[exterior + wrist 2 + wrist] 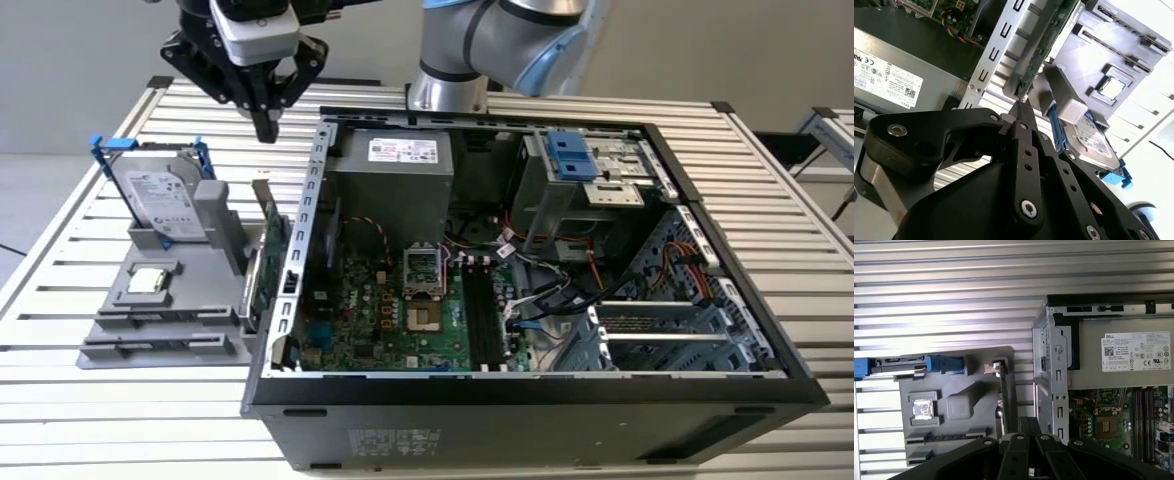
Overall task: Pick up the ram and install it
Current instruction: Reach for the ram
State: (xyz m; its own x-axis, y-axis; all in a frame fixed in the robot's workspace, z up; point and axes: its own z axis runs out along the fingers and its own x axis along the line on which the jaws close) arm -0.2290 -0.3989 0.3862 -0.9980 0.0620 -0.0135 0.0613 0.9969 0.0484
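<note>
the gripper (267, 130) hangs above the grey tray (120, 345), left of the case (534, 405), fingers (1023, 117) pressed together on nothing. the ram (475, 312) slots on the motherboard look empty. the install doesn't look done yet.

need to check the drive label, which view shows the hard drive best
The exterior view: the hard drive stands in its blue frame on the grey holder, labelled face toward the camera. The first wrist view catches it edge-on; the second wrist view shows part of its face at an angle.
</note>
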